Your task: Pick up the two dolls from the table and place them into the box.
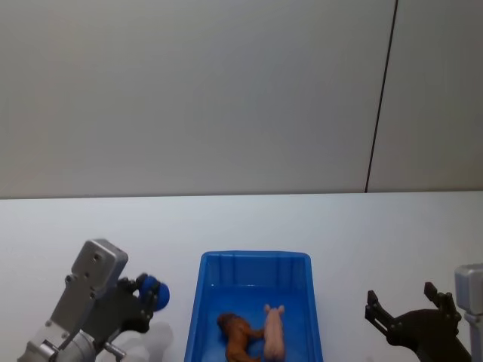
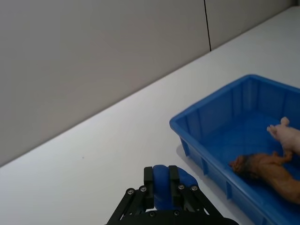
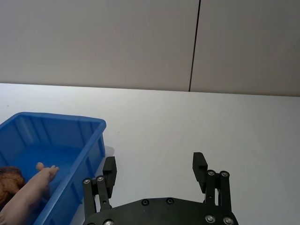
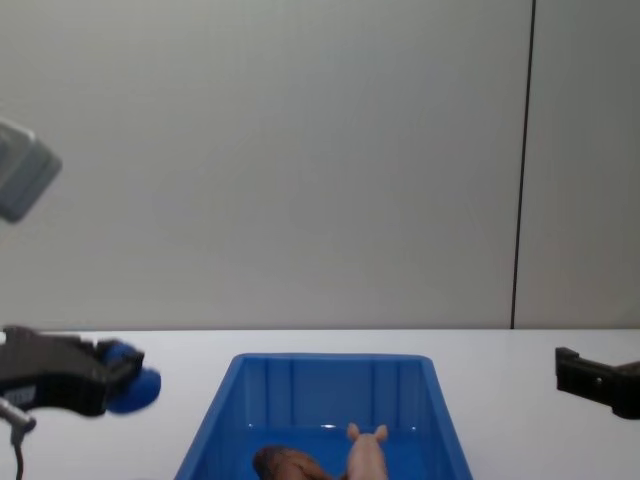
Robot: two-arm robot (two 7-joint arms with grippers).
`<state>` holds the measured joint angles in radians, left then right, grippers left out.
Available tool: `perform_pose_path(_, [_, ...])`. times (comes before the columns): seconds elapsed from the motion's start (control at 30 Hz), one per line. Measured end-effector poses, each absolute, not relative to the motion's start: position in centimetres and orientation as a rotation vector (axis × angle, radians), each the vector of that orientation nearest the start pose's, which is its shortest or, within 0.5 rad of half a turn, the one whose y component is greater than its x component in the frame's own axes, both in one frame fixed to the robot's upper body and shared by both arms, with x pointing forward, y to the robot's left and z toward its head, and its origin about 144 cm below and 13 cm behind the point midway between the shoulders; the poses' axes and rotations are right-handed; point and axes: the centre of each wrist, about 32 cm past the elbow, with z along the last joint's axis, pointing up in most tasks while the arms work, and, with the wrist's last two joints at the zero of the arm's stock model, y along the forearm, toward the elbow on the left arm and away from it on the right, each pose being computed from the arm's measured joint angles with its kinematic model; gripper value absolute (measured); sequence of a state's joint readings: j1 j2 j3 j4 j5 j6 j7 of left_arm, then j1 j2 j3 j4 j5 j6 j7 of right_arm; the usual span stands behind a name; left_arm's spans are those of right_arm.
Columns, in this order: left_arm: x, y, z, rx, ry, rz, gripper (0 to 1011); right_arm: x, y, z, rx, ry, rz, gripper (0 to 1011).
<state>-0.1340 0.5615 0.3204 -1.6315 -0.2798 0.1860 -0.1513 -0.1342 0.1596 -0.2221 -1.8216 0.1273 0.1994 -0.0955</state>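
Observation:
Both dolls lie inside the blue box (image 1: pixel 255 256), side by side on its floor: the pale pink pig-like doll (image 1: pixel 274 335) on the right and the brown fuzzy doll (image 1: pixel 238 335) on the left. The left wrist view has the box (image 2: pixel 206 101) with the brown doll (image 2: pixel 272 168) and the pink doll (image 2: pixel 288 133) in it. My left gripper (image 1: pixel 151 292) hovers left of the box, shut on a small blue round object (image 2: pixel 161 187). My right gripper (image 1: pixel 400 298) hangs right of the box, open, with nothing between its fingers (image 3: pixel 199 161).
The white table (image 1: pixel 377 234) runs back to a plain grey wall with a dark vertical seam (image 1: pixel 381 98). Bare tabletop lies on both sides of the box and behind it.

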Motion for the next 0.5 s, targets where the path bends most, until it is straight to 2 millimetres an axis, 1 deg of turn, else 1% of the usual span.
perform_pose_path(0.27, [47.7,28.6,120.3,0.271,-0.186,1.122,146,41.0,-19.2,117.1,-0.102,0.075,-1.411,1001])
perform_pose_path(0.5, [47.9,28.1,121.1,0.201,-0.22,1.06,106,41.0,-19.2,117.1,-0.102,0.075,-1.411,1001])
